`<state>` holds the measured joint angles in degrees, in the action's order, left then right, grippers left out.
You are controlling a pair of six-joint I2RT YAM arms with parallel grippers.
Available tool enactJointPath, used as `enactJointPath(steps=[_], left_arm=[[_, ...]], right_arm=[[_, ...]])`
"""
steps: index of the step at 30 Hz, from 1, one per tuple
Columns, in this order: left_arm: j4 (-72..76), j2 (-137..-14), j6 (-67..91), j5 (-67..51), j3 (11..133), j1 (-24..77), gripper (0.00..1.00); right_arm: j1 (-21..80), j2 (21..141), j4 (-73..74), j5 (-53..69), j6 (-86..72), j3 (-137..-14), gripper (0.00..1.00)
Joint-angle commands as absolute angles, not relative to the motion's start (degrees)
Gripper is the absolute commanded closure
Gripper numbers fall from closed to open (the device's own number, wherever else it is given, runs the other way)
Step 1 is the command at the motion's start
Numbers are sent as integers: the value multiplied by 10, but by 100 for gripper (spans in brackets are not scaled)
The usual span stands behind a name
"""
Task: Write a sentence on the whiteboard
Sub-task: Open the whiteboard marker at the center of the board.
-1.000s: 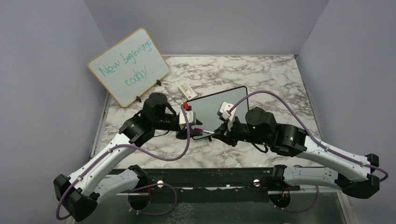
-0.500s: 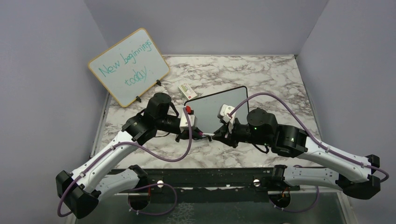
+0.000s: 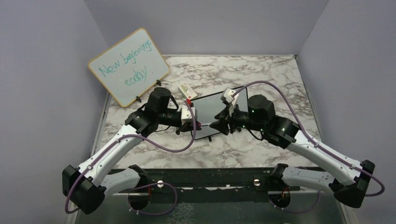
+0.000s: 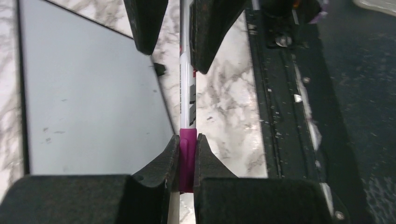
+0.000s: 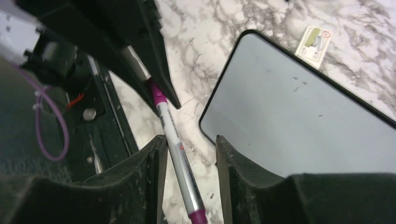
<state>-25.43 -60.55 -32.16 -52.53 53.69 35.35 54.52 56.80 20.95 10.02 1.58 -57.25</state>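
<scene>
The whiteboard (image 3: 211, 106) lies flat on the marble, black-framed and blank where it shows (image 4: 88, 93) (image 5: 303, 121). Both grippers meet above its near-left corner. My left gripper (image 3: 198, 125) (image 4: 187, 140) is shut on the magenta cap (image 4: 187, 156) of a white marker (image 4: 187, 88). The marker's barrel (image 5: 180, 161) runs between the jaws of my right gripper (image 3: 214, 126) (image 5: 189, 140). Those jaws stand open, with the barrel leaning by one finger and a gap on the other side.
A larger wood-framed board (image 3: 128, 66) with teal writing stands propped at the back left. A small white card (image 3: 186, 88) (image 5: 315, 43) lies just beyond the whiteboard's far-left corner. A dark metal rail (image 3: 210, 175) (image 4: 289, 93) runs along the table's near edge.
My left gripper closed on the marker's cap. My right gripper, shut on the barrel before, has opened. Both wrists shifted slightly away from the near edge.
</scene>
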Motion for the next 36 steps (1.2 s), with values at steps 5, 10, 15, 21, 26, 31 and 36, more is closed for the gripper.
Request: enactJointPath(steps=[5,10,15,21,26,31,36], left_arm=[[-179,-591,-300,-555,520,310,100],[-165,-583,-293,-538,508,304,100],[-153,-591,-282,-533,509,298,100],[-145,-606,-269,-544,511,289,100],[-139,-602,-266,-547,507,287,100],[-130,-602,-259,-549,504,286,100],[-127,-597,-255,-550,500,286,100]], right_arm=[[414,600,114,264,-78,-602,20],[414,585,163,179,-100,-636,0],[414,599,252,142,-61,-696,0],[414,629,375,-42,-52,-753,0],[414,607,402,-36,-72,-743,0],[414,623,439,-17,-72,-743,0],[414,594,398,25,-64,-727,0]])
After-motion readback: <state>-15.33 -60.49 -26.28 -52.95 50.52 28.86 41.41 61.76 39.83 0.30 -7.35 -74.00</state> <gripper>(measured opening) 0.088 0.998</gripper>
